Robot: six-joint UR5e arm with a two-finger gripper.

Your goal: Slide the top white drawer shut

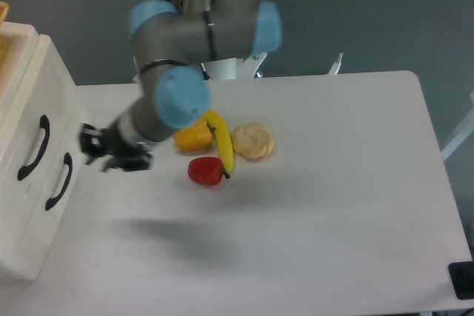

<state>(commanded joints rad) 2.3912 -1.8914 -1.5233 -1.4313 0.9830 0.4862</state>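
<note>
At nine o'clock on the table, the top white drawer point(29, 135) is sitting flush with the white cabinet body point(22, 57), its black arched handle point(34, 148) lying level with the front panel; judged from this, the drawer is reading as closed and the task as good as done. Just below and beside it, toward eight o'clock, the lower drawer front point(55, 205) is showing a matching handle point(58, 180). Count: two drawer fronts, two handles, one cabinet.

Next outward, the gripper point(111, 157) is hanging clear of the cabinet, near the handles but touching neither, with open tabletop showing between. Its fingers are pointing toward nine o'clock and holding nothing; whether they are apart or together is too dark and small to tell. The arm point(181, 94) is reaching down from twelve o'clock, its blue-capped joints crossing above the fruit. Count: one arm, one gripper.

Toward the table's centre, four food items are lying clustered: one banana point(221, 142), one orange-yellow piece point(194, 137) touching it at its nine o'clock, one pale round bun-like item point(253, 140) just beside at three o'clock, one red piece point(205, 171) at six o'clock. They are lying well apart from the cabinet, probably as distractors.

The white table point(333, 212) is bearing everything listed.
</note>
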